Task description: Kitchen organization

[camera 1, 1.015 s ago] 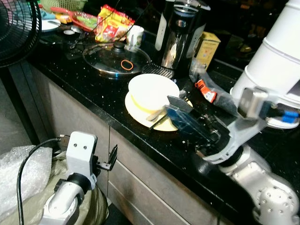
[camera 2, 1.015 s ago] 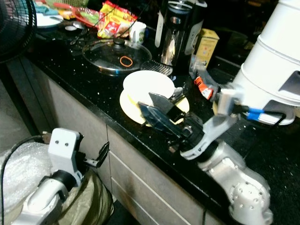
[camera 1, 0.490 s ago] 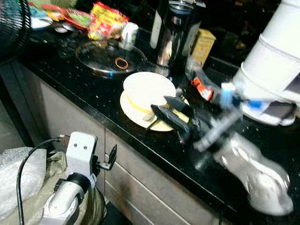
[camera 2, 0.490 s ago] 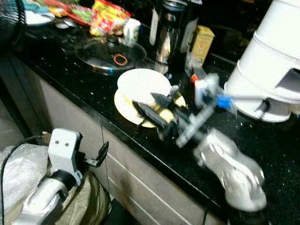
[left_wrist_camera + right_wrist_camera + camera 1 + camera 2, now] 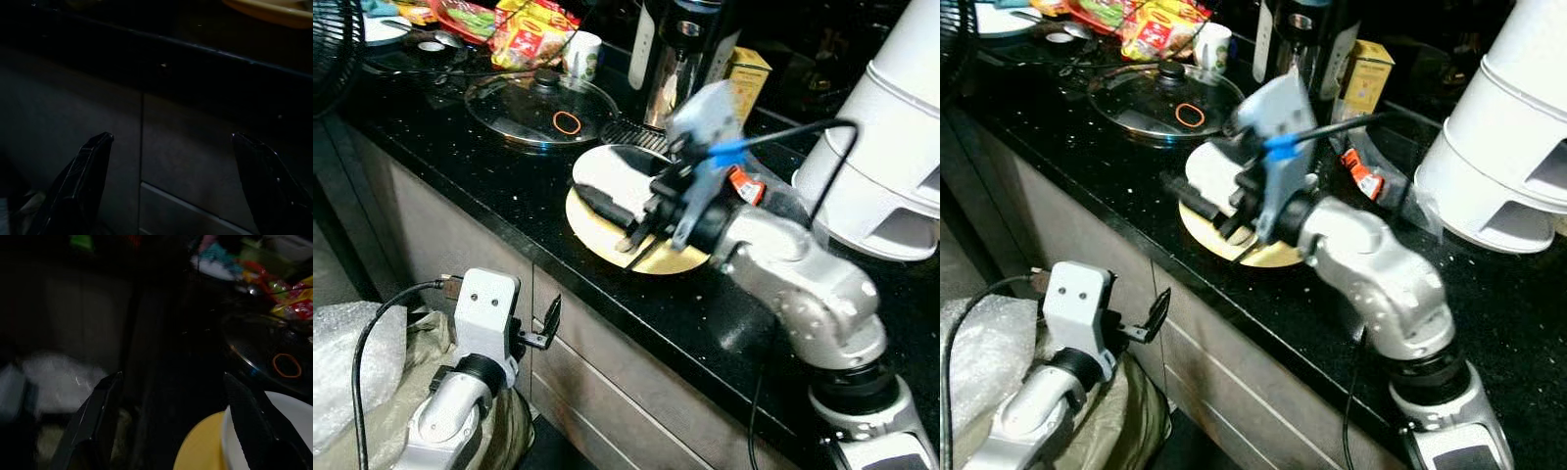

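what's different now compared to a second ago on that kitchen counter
The right arm swung in over the counter: a second ago its right gripper pointed at the near side of the yellow plate; now it hangs above the plate beside the white bowl, fingers open, gripping nothing. The camera shifted a little too. The bowl still sits on the plate, the glass lid lies where it was, and the left gripper stays low by the cabinet front.

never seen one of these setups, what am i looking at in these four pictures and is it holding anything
A humanoid robot with silver arms stands at a black stone counter. Two pictures come from its head camera, two from cameras on its wrists. The right tool, fingers open, reaches over a white bowl on a round yellow plate; it holds nothing. The left tool hangs open by the grey cabinet front. Behind lie a glass pan lid with an orange rubber band, and a white stack of storage bins.
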Robot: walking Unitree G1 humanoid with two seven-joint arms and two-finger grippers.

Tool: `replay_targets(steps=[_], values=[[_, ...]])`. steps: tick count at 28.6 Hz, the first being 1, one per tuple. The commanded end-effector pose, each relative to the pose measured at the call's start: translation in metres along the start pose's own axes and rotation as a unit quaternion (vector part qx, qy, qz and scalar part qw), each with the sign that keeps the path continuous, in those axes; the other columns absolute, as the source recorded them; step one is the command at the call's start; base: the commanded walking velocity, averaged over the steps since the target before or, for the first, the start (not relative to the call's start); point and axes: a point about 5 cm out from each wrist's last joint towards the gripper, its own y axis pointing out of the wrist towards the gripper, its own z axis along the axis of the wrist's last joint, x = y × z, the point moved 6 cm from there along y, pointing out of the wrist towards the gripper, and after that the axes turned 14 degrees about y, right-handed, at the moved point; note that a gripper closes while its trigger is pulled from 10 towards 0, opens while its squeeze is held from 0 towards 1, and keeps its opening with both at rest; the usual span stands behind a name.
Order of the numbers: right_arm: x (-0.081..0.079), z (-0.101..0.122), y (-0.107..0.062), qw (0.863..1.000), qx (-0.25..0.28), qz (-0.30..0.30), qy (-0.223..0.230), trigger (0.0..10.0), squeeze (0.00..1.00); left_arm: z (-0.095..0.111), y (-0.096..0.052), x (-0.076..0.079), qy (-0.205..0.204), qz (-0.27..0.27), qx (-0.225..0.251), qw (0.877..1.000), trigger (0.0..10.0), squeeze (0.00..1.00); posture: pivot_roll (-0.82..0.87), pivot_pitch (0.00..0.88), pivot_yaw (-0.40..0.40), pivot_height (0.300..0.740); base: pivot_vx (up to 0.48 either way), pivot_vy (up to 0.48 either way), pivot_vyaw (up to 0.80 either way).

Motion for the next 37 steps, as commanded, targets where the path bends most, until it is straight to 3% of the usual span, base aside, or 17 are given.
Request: replay_targets(steps=[1, 2, 7, 14, 20, 23, 24, 25, 26, 28, 29, 37], values=[[0.001, -0.004, 0.001, 1.0, -0.013, -0.002, -0.023, 10.0, 0.0, -0.005, 0.0, 0.004, -0.003, -0.006, -0.008, 1.0, 10.0, 0.0, 0.16, 0.023, -0.168, 0.74, 0.0, 0.0, 0.0], [0.0, -0.013, 0.007, 0.998, -0.043, -0.004, -0.05, 10.0, 0.0, -0.005, 0.001, 0.004, -0.003, -0.005, -0.009, 1.0, 10.0, 0.0, 0.16, 0.023, -0.168, 0.74, 0.0, 0.0, 0.0], [0.01, -0.032, 0.013, 0.995, -0.084, -0.034, -0.033, 10.0, 0.0, -0.005, 0.001, 0.004, -0.003, -0.003, -0.009, 1.0, 10.0, 0.0, 0.17, 0.026, -0.173, 0.74, 0.0, 0.0, 0.0], [0.045, -0.046, 0.007, 0.984, -0.124, -0.114, -0.06, 10.0, 0.0, -0.006, 0.002, 0.005, -0.005, -0.004, -0.009, 1.0, 10.0, 0.0, 0.16, 0.021, -0.169, 0.74, 0.0, 0.0, 0.0], [0.06, -0.052, 0.001, 0.976, -0.143, -0.145, -0.074, 10.0, 0.0, -0.006, 0.002, 0.005, -0.005, -0.006, -0.009, 1.0, 10.0, 0.0, 0.16, 0.023, -0.17, 0.74, 0.0, 0.0, 0.0], [0.064, -0.06, -0.005, 0.969, -0.177, -0.146, -0.092, 10.0, 0.0, -0.006, 0.003, 0.006, -0.006, -0.007, -0.009, 1.0, 10.0, 0.0, 0.15, 0.023, -0.17, 0.74, 0.0, 0.0, 0.0], [0.063, -0.062, -0.007, 0.967, -0.187, -0.139, -0.098, 8.8, 0.0, -0.006, 0.003, 0.006, -0.006, -0.007, -0.009, 1.0, 10.0, 0.0, 0.15, 0.023, -0.17, 0.74, 0.0, 0.0, 0.0], [0.062, -0.064, -0.007, 0.966, -0.194, -0.135, -0.103, 8.8, 0.0, -0.006, 0.003, 0.006, -0.006, -0.007, -0.009, 1.0, 10.0, 0.0, 0.15, 0.023, -0.17, 0.74, 0.0, 0.0, 0.0], [0.061, -0.064, -0.008, 0.966, -0.198, -0.131, -0.107, 4.6, 0.0, -0.006, 0.003, 0.006, -0.006, -0.007, -0.009, 1.0, 10.0, 0.0, 0.15, 0.023, -0.17, 0.74, 0.0, 0.0, 0.0], [0.061, -0.065, -0.008, 0.965, -0.199, -0.13, -0.109, 4.6, 0.0, -0.006, 0.003, 0.006, -0.006, -0.007, -0.009, 1.0, 10.0, 0.0, 0.15, 0.023, -0.17, 0.74, 0.0, 0.0, 0.0], [0.06, -0.065, -0.008, 0.965, -0.202, -0.125, -0.113, 0.0, 0.0, -0.006, 0.003, 0.006, -0.006, -0.006, -0.01, 1.0, 10.0, 0.0, 0.15, 0.023, -0.171, 0.74, 0.0, 0.0, 0.0], [0.057, -0.064, -0.008, 0.964, -0.201, -0.116, -0.131, 0.0, 0.0, -0.006, 0.003, 0.006, -0.007, -0.006, -0.01, 1.0, 10.0, 0.0, 0.15, 0.021, -0.17, 0.74, 0.0, 0.0, 0.0]])
